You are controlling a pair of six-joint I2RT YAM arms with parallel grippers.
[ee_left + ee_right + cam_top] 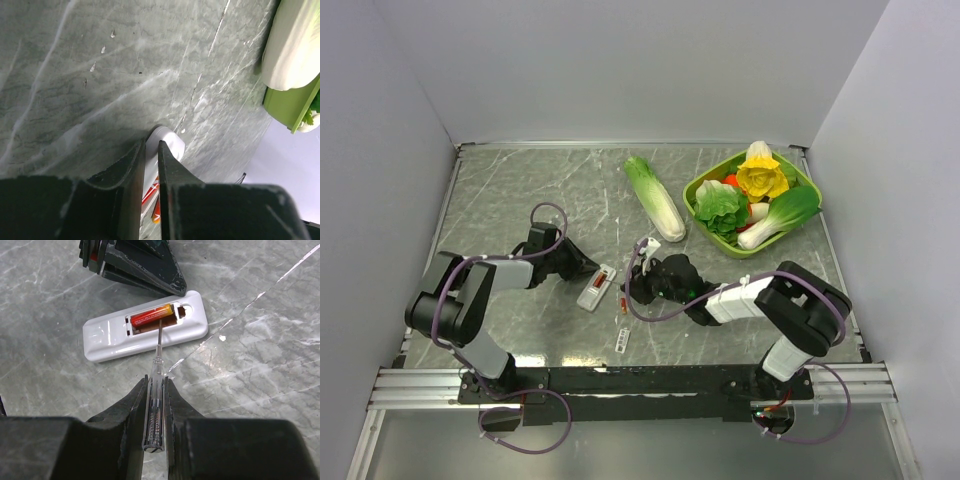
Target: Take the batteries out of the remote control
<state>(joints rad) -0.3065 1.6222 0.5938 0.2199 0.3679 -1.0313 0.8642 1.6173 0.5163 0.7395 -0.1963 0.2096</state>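
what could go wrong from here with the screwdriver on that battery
1. The screwdriver in the right gripper has its tip at the battery's side; it may slip off the round body instead of lifting it.
2. The left gripper clamps the remote control only at one end, so prying could slide it.
3. A freed battery may roll away across the table.

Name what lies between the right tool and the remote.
A clear screwdriver, held by the right tool, reaches the battery in the remote; right wrist view shows it.
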